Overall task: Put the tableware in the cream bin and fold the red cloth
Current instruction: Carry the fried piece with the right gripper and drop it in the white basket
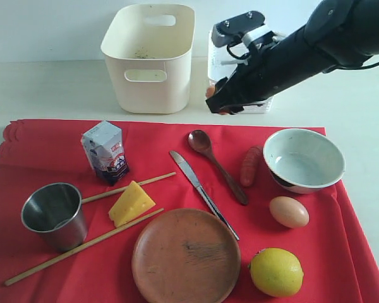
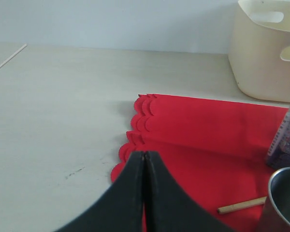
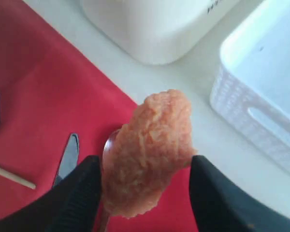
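The right gripper clamps an orange food piece near the white lattice basket, seemingly clearing food off the red cloth before folding.

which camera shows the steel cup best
The exterior view: the whole steel cup stands upright on the red cloth. The left wrist view catches only a cut-off part of its rim and wall; the right wrist view misses it.

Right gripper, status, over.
Right gripper shut on orange lumpy food near white basket. Left gripper shut near red cloth edge. Bowl, plate on cloth; nothing blocks cream bin.
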Robot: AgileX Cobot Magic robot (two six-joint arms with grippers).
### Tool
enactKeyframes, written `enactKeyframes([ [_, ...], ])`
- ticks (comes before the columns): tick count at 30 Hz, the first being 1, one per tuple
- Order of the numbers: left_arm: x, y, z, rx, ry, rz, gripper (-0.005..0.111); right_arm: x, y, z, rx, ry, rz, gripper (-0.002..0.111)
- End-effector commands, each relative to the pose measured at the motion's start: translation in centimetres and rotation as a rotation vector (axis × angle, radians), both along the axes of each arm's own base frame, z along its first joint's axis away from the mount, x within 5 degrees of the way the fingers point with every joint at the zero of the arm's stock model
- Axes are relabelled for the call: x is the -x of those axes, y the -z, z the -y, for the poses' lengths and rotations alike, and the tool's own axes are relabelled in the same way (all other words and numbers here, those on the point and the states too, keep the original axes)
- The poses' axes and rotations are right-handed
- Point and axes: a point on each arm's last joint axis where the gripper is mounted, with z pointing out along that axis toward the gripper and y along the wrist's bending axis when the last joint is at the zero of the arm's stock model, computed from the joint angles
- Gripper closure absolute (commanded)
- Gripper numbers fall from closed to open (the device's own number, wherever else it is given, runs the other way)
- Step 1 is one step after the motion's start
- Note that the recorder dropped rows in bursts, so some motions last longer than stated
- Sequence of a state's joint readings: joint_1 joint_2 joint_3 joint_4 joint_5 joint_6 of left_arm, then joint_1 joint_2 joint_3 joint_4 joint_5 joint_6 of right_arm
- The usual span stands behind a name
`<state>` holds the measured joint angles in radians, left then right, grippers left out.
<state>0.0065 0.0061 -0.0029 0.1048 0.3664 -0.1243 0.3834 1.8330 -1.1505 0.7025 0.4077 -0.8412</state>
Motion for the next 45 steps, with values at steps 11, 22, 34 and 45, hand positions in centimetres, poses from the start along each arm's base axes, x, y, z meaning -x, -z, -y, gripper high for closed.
enactKeyframes([
  [11,0.0,0.0,0.0,0.001,0.008,0.010,0.107,-4.7,-5.6,-0.3,-0.088,0.152,0.310,0.108],
  [22,0.0,0.0,0.0,0.001,0.008,0.010,0.107,-11.9,-2.4,0.2,-0.130,0.270,0.315,0.108],
  [34,0.0,0.0,0.0,0.001,0.008,0.010,0.107,-12.1,-1.9,-0.1,-0.181,0.303,0.240,0.082],
  [45,0.0,0.0,0.0,0.001,0.008,0.010,0.107,-4.8,-9.9,1.4,0.040,0.058,-0.023,0.066],
])
